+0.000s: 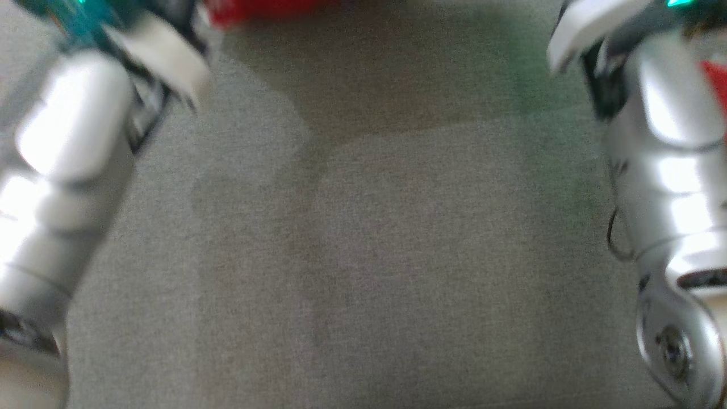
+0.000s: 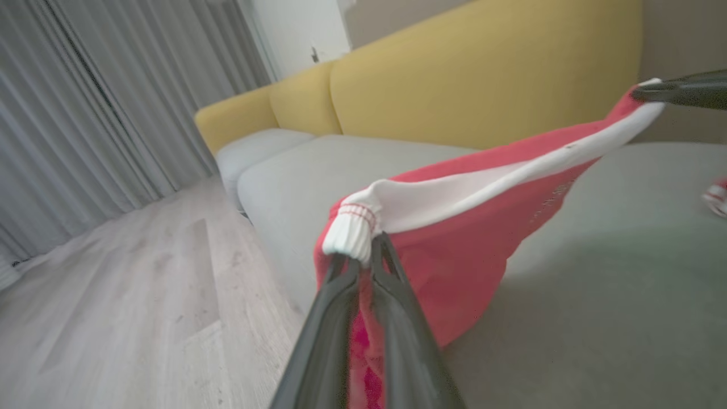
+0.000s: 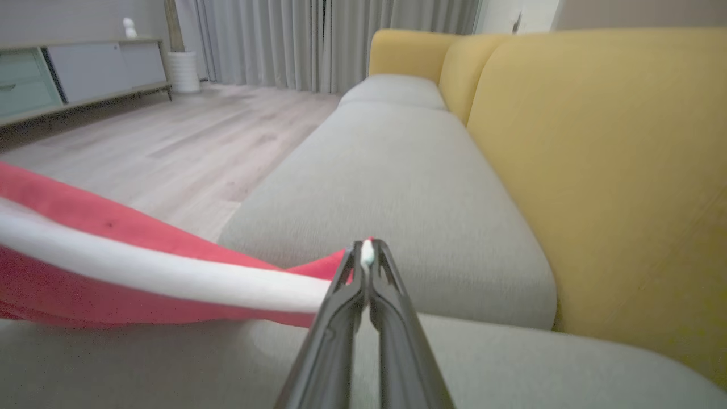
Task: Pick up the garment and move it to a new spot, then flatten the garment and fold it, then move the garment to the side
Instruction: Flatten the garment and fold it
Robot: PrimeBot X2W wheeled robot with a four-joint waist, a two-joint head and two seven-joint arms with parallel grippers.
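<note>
The garment is red with a white band and a ribbed white cuff, stretched in the air above the grey sofa seat between my two grippers. My left gripper is shut on the cuff end. In the left wrist view my right gripper pinches the far end of the white band at the upper right. The right wrist view has my right gripper shut on the white edge, with the garment trailing off to the left. In the head view a strip of the garment lies along the top edge, between my two pale forearms.
The grey sofa seat spreads below, with a yellow backrest behind it. A wooden floor and grey curtains lie beyond the sofa's end. A low cabinet stands against the far wall. A small red-and-white item lies on the seat.
</note>
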